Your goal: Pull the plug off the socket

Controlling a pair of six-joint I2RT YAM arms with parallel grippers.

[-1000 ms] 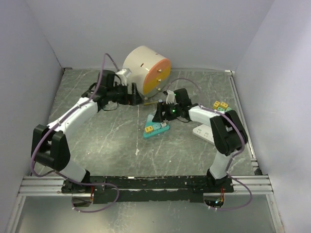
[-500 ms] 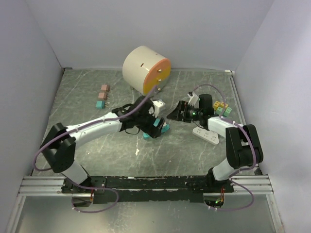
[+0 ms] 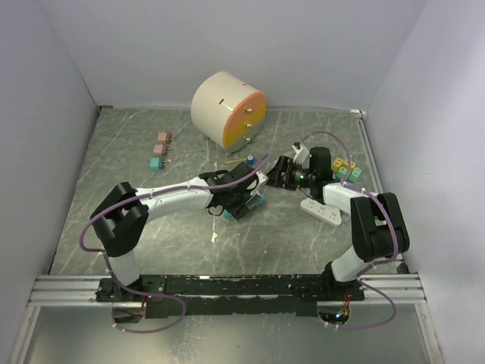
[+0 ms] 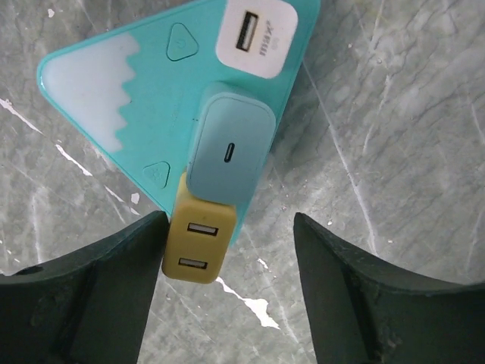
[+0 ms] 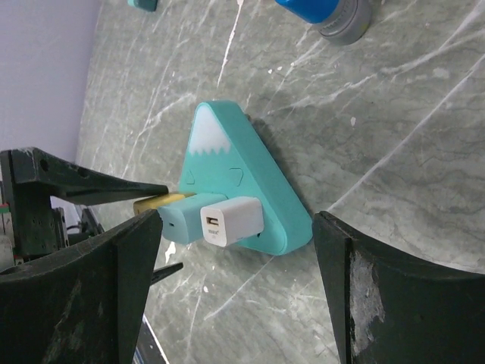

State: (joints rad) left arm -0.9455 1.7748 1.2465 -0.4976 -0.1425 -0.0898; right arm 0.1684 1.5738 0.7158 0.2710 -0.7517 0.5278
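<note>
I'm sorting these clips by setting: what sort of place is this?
Probably a robot test cell: plain walls boxing a marbled tabletop, two arms bolted to a rail, and a teal socket.

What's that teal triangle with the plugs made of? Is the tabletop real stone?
Teal triangle: likely smooth moulded plastic, rounded edges, soft sheen. Yellow plug, blue plug, white plug: matte plastic, seemingly, with crisp moulded ports. Tabletop: grey veined marble look, scuffed white; stone or printed sheet, I cannot tell.

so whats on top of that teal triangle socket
Three plugs stand on the teal socket: a white plug, a light blue plug and a yellow plug. Their prongs and the holes under them are covered.
</note>
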